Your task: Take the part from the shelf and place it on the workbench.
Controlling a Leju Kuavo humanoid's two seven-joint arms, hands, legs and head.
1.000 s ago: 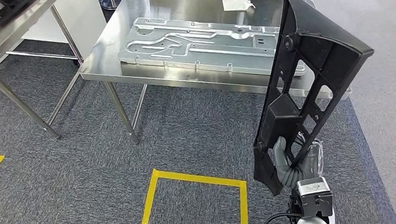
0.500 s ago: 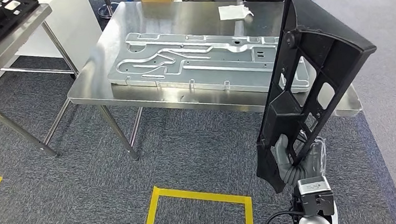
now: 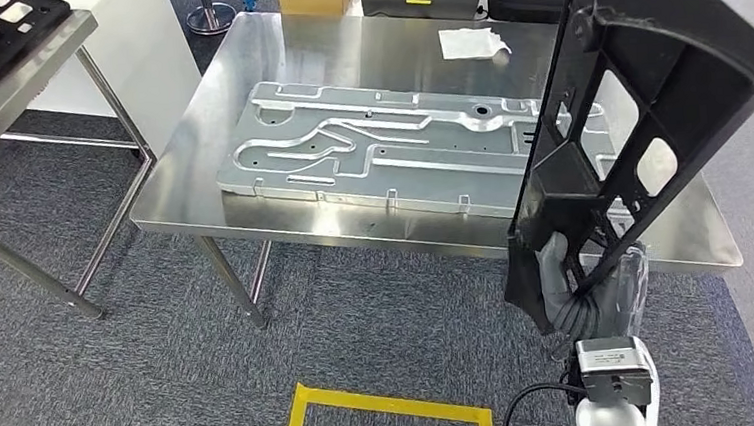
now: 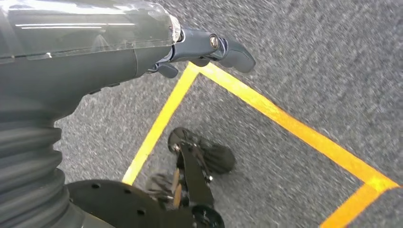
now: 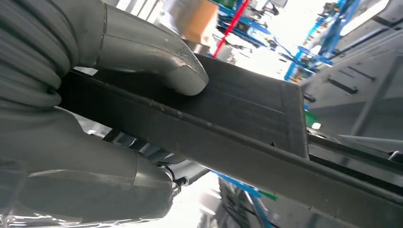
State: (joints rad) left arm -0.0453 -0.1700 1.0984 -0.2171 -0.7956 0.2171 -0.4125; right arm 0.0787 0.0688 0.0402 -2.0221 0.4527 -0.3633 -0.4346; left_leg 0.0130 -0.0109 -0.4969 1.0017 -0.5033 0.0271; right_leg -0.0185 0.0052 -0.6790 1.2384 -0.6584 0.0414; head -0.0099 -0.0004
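I have the black part (image 3: 636, 105) clamped in my right hand (image 3: 584, 294), gripped near its lower end so the long ribbed frame stands nearly upright and tips away toward the right, its top running out of the head view. The right wrist view shows the thumb (image 5: 157, 57) pressed on one face of a flat black rail and the rest of the hand wrapped under it, so the hold looks firm. The part is in the air, in front of the near right corner of the steel workbench (image 3: 341, 35), not resting on it. My left hand (image 4: 209, 47) hangs low over the carpet beside a yellow floor line (image 4: 285, 121); it holds nothing, but I cannot tell how far its fingers are spread. To place well, I judge I should close in on the bench and then lay the part down flat, lower end first. The large grey metal plate (image 3: 399, 151) covers most of the middle, so the bare strip at the right edge looks tight; I would aim for the open steel to the left of the plate or behind it near the white cloth (image 3: 476, 42). With 1 hand holding so low on a tall piece, it could swing, so I would tilt slowly.
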